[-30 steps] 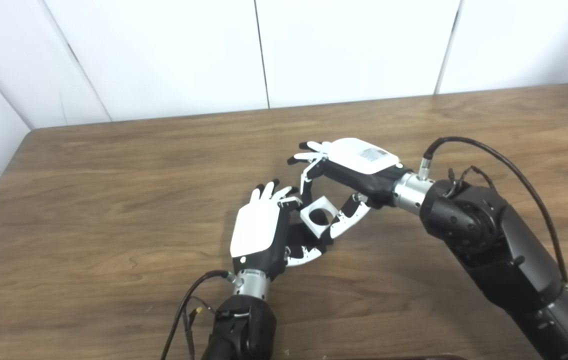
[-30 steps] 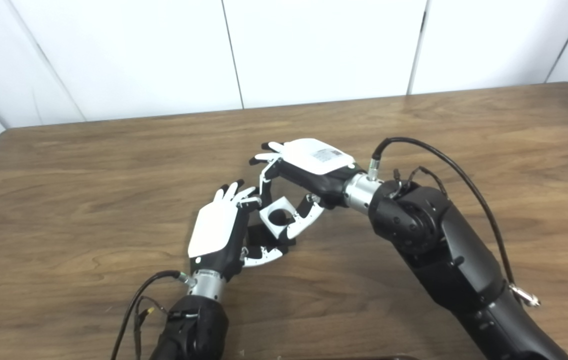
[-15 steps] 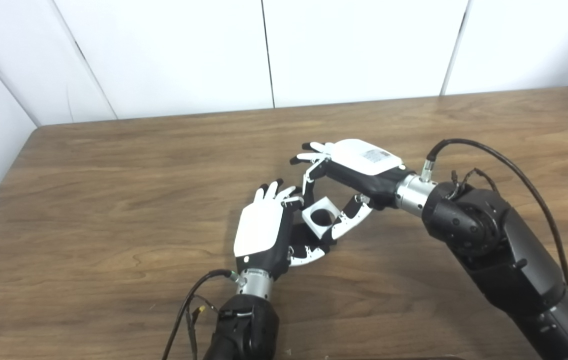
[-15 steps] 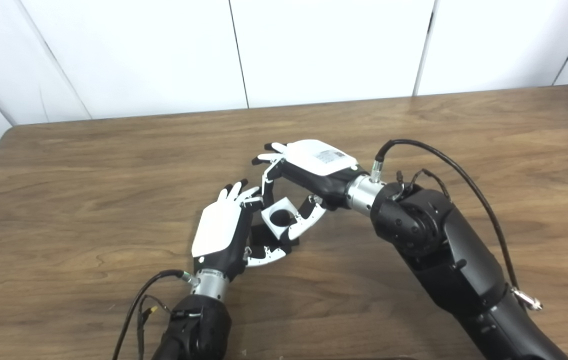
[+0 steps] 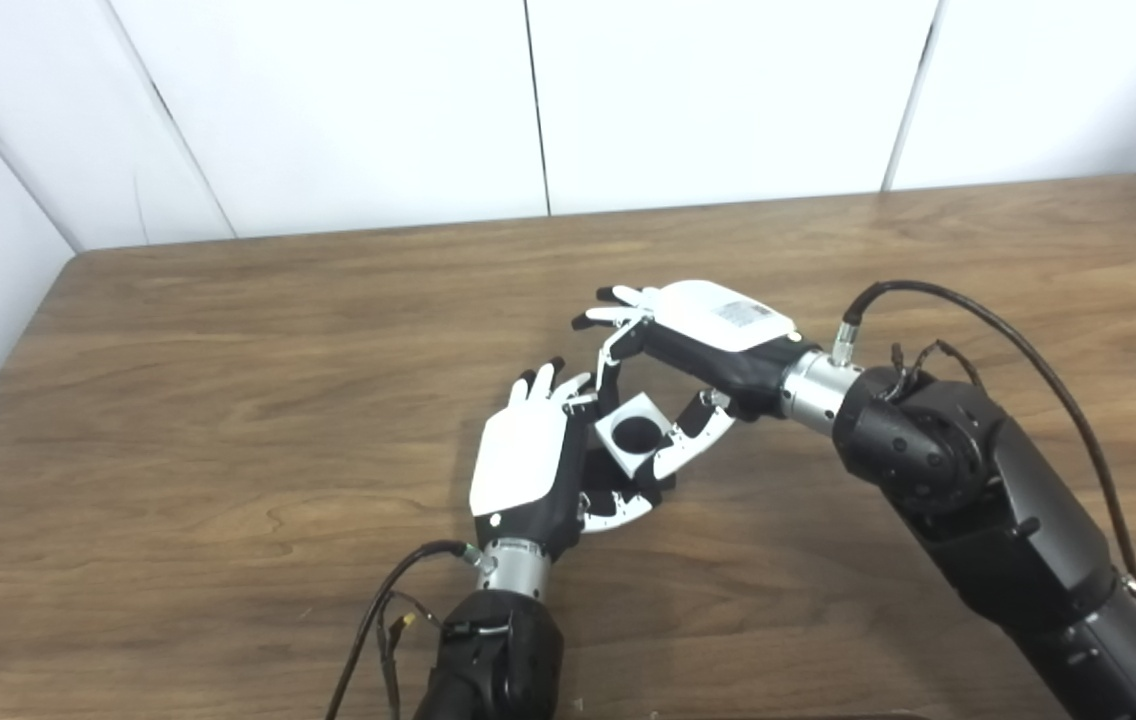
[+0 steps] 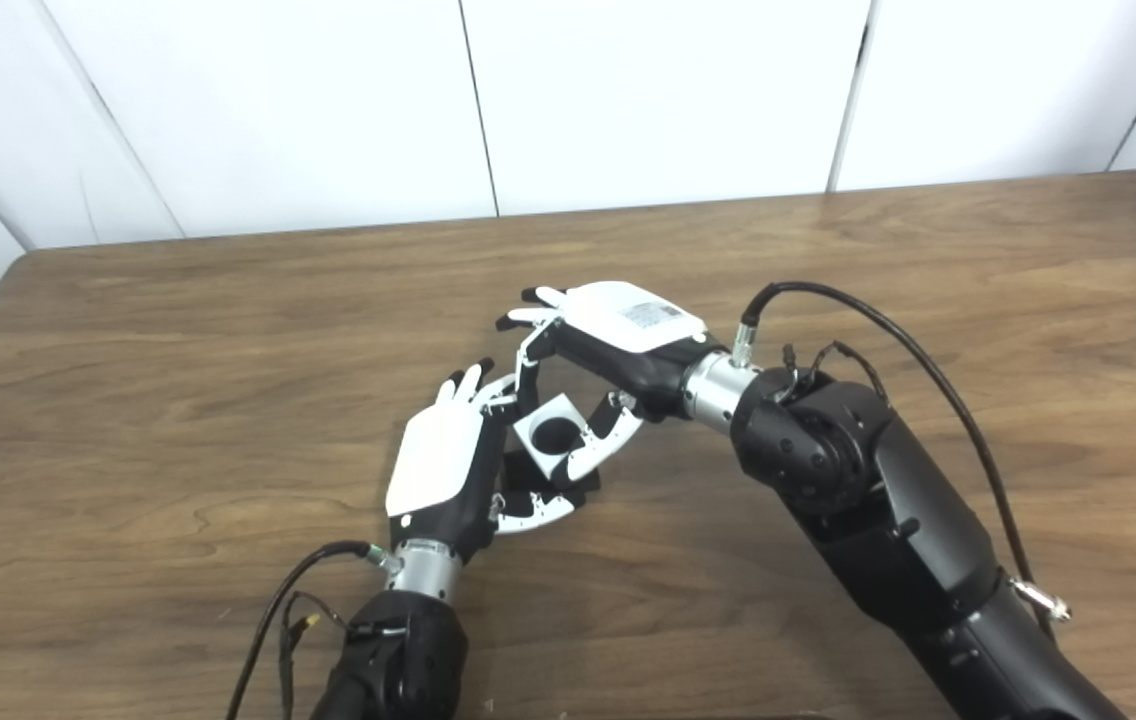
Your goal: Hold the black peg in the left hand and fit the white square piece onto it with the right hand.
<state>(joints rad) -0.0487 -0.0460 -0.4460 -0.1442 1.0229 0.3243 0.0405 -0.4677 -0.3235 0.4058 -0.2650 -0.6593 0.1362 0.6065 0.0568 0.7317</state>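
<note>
Left hand [image 5: 520,462] mid-table [image 5: 228,400], fingers curled around black peg [image 5: 596,478], mostly hidden. Just beyond, white square piece [image 5: 634,433] pinched between right hand [image 5: 703,335] thumb and fingers, right beside left fingertips.

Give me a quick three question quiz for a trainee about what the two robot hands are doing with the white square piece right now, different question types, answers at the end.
1. True or false: the white square piece lies flat on the table, untouched.
2. Multiple choice: which robot hand grips the piece? A) the left robot hand B) the right robot hand C) neither.
3. Fill in: the piece has a round ____ through its middle.

Key:
1. False; it is held above the table between the two hands.
2. B; a finger and the thumb pinch it, right beside the left robot hand.
3. Hole.
</note>
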